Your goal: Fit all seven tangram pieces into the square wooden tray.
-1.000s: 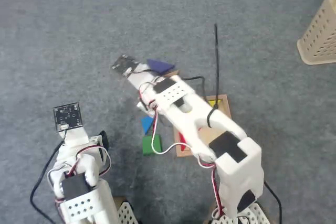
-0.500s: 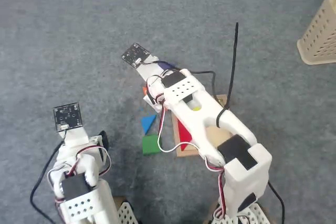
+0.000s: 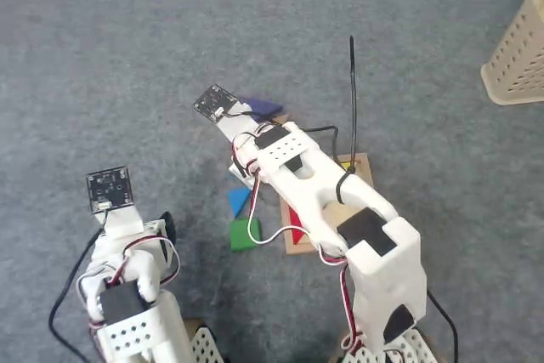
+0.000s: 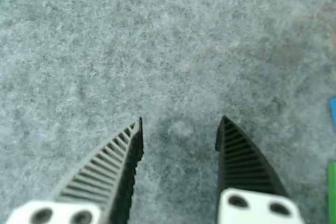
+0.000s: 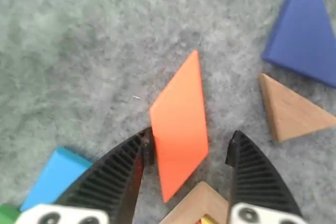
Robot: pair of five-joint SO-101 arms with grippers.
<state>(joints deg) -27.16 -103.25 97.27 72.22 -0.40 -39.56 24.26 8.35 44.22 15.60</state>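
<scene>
My right gripper (image 5: 191,135) is open and straddles an orange parallelogram (image 5: 178,127) that lies flat on the carpet. One finger (image 5: 126,171) touches its edge. Beyond it lie a dark blue triangle (image 5: 304,35) and a wooden triangle (image 5: 289,111). A light blue triangle (image 5: 52,177) and a green square (image 3: 245,234) lie beside the tray. The wooden tray (image 3: 361,167) is partly under the right arm, with a red piece (image 3: 295,218) and a yellow piece (image 3: 344,163) inside. My left gripper (image 4: 181,121) stands open over bare carpet at the near left.
A cream slatted basket (image 3: 518,48) stands at the far right. Grey carpet (image 3: 102,65) stretches free to the left and back. A black cable (image 3: 352,91) rises from the right arm.
The right arm's wrist swung outward and to the right, then came back a little toward the tray. The left arm stayed put.
</scene>
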